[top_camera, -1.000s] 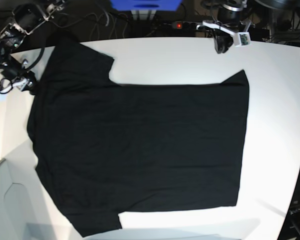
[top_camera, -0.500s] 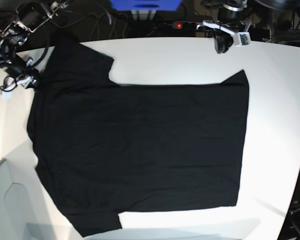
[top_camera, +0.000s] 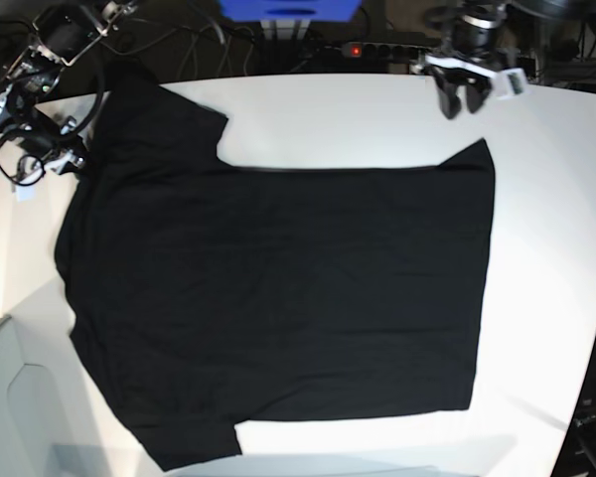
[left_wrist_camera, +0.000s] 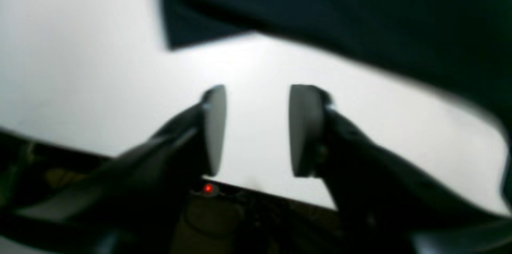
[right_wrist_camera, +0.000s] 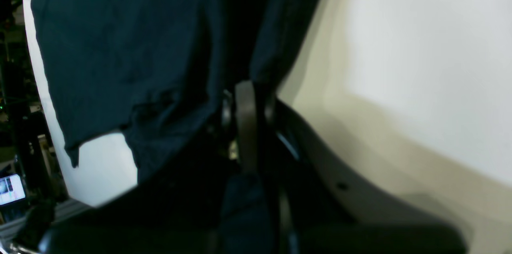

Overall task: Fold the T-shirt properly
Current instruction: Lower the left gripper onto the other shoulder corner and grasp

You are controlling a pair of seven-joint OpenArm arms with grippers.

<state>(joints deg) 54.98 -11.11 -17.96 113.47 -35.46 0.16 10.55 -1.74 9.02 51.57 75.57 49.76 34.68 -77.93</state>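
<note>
Lying flat and spread wide, the black T-shirt (top_camera: pixel 278 288) covers most of the white table (top_camera: pixel 556 199), one sleeve (top_camera: pixel 169 124) reaching toward the far left corner and the hem running down the right side. No fold has been made yet, so from where I stand this looks like the very start: the right arm taking its hold on the far edge of the garment.

The right gripper (top_camera: pixel 65 154) sits at the shoulder edge near that far sleeve. Its wrist view shows the jaws pressed together with dark fabric bunched around them, and cloth appears to be caught between the pads, so I judge it to be pinching the T-shirt there.

The left gripper (top_camera: pixel 464 99) hangs over bare table just beyond the far hem corner (top_camera: pixel 482 149), not touching the shirt. In its wrist view the two fingers (left_wrist_camera: pixel 214 126) stand spread, with only white tabletop between them and the fabric edge lying ahead of them.

The next move seems to call for the left arm to pull back toward the far right corner of the table, clear of the shirt. Only with both far corners held can the edge be lifted evenly and carried over toward the near side; lifting from one end alone would drag and skew the shirt.
</note>
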